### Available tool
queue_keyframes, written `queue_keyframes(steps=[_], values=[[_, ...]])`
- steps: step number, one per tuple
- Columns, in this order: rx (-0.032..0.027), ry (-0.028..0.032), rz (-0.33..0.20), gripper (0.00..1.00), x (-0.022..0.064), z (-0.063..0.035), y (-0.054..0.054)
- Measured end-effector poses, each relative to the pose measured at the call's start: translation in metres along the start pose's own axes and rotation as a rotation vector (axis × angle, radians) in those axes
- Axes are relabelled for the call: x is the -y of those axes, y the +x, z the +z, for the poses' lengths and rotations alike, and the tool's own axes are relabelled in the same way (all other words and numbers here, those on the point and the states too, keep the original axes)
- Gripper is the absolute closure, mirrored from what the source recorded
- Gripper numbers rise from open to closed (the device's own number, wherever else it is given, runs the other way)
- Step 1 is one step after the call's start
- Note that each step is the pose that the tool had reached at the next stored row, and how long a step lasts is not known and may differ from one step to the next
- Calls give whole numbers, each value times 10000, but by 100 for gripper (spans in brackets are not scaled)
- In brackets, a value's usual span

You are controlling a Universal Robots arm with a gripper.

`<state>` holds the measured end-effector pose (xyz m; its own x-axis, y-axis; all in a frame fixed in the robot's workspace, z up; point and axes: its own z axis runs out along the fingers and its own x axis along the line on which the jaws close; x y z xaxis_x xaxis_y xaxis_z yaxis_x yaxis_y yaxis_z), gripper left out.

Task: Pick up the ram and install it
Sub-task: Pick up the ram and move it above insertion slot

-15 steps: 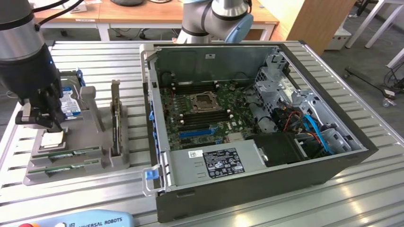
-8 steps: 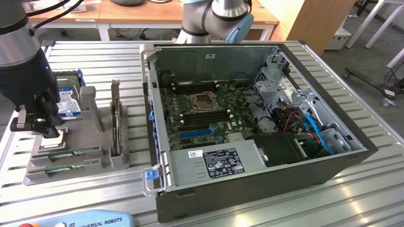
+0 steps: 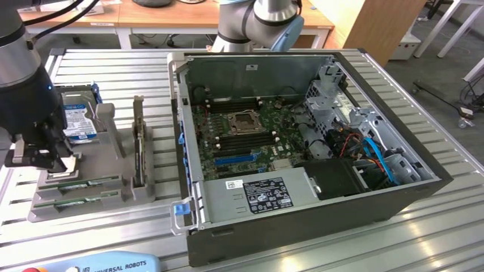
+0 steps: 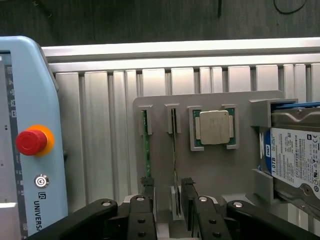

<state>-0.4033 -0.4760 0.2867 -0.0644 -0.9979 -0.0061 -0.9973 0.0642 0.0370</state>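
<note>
Two ram sticks (image 4: 146, 150), one processor (image 4: 214, 127) and one hard drive (image 4: 295, 150) sit in the grey holder (image 4: 215, 175). The gripper (image 4: 168, 186) points down, fingers part open astride one stick, gripping nothing.

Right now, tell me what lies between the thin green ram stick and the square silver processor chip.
Wrist view: a second thin stick stands edge-on in its own slot between the green ram stick and the square silver chip.

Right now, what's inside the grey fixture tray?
Two ram sticks on edge, a processor chip, a hard drive, an upright expansion card. The open gripper covers the stick ends nearest it.
</note>
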Motion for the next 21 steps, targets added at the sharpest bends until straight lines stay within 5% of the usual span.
queue_keyframes(steps=[10,21], values=[[-4,0,-105,64,-40,1,132],[-3,5,-108,64,-38,64,135]])
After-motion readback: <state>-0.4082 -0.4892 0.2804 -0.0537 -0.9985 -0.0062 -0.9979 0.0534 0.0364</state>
